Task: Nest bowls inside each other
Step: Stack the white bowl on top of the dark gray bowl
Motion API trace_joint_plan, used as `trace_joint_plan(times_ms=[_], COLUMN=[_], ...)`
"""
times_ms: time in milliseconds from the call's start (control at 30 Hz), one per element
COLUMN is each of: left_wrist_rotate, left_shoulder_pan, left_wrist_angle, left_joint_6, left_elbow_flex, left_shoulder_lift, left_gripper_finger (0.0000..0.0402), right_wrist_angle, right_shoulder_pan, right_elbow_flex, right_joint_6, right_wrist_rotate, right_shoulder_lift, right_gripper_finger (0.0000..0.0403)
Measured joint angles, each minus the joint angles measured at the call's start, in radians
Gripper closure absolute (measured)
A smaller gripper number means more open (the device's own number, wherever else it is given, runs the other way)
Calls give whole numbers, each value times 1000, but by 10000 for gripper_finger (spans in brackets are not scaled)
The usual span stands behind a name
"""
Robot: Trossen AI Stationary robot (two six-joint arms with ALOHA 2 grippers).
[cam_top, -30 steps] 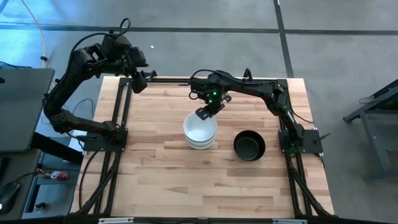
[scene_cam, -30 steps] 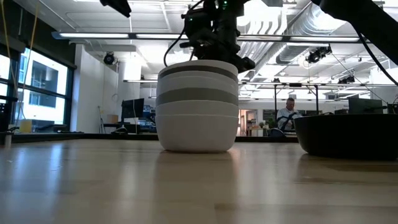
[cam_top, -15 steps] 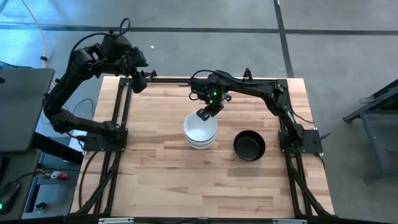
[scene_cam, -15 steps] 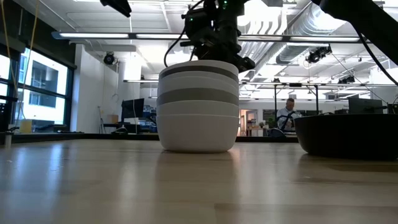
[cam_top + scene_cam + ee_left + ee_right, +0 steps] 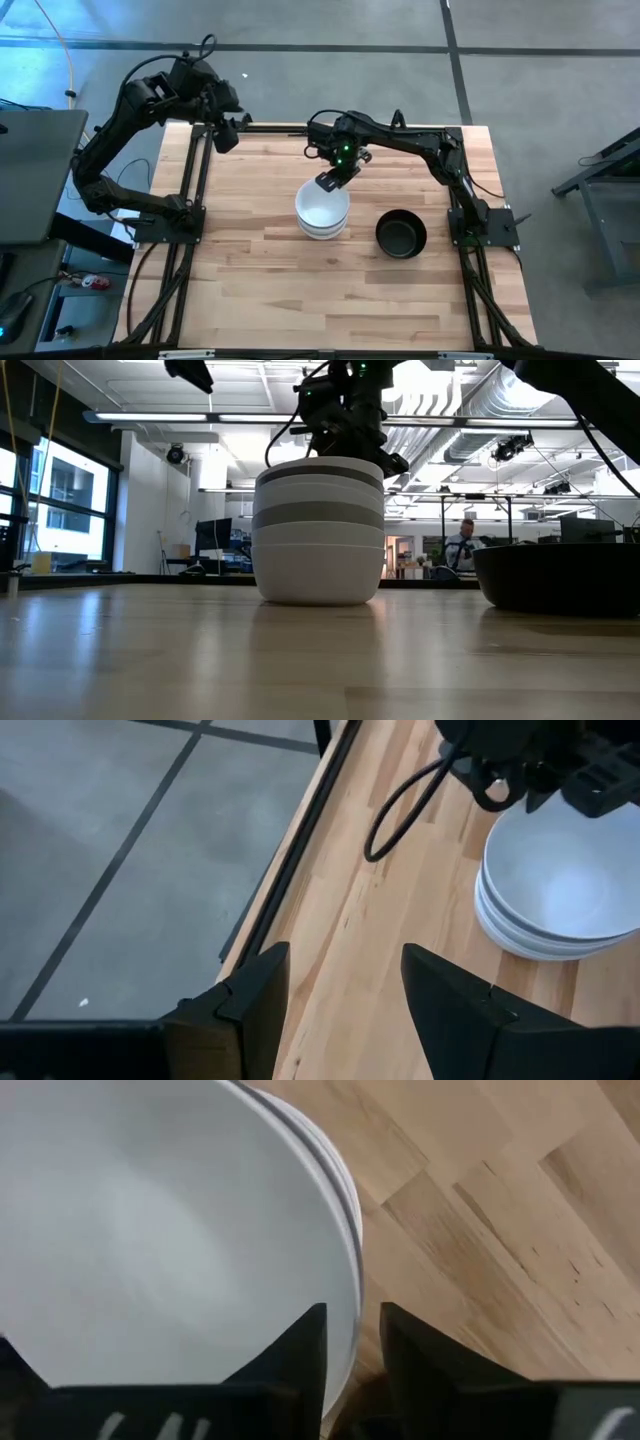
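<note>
A stack of several nested bowls (image 5: 322,210), white with grey bands (image 5: 318,530), stands on its base mid-table. The top bowl (image 5: 170,1230) is white. A black bowl (image 5: 401,235) stands alone on the table to the stack's right and also shows in the low view (image 5: 560,575). My right gripper (image 5: 328,183) is open and points down over the stack's far rim. In its wrist view (image 5: 353,1350), one finger is inside the top bowl and one outside. My left gripper (image 5: 228,138) is open and empty, raised over the table's far left corner (image 5: 345,990). My right gripper's fingers (image 5: 300,1355) stand on either side of the top bowl's far rim (image 5: 348,1295), coming from above. I cannot tell whether they touch it. The stack rests on the table.
The wooden table (image 5: 260,280) has bare room along its near half and on its left side. Black frame rails (image 5: 195,180) run along the left and right edges. A person (image 5: 462,545) sits far back in the room beyond the table.
My left gripper has shifted a little toward the table's right and down. My right gripper stays over the stack's far rim, and the bowls have not moved.
</note>
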Motion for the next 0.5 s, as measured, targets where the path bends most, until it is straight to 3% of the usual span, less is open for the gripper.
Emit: trace_joint_plan(times_ms=[333,500], left_wrist_rotate=[-1,-2], left_shoulder_pan=[1,1], left_wrist_angle=[44,43], left_joint_6=[19,19], left_elbow_flex=[-30,-30], left_shoulder_lift=[0,0], left_gripper_finger=[220,220], right_wrist_angle=[-8,-23], right_shoulder_pan=[-13,-12], right_elbow_flex=[123,113], right_joint_6=[8,7], right_wrist_rotate=[22,26], right_shoulder_lift=[-2,-2], right_gripper_finger=[314,322])
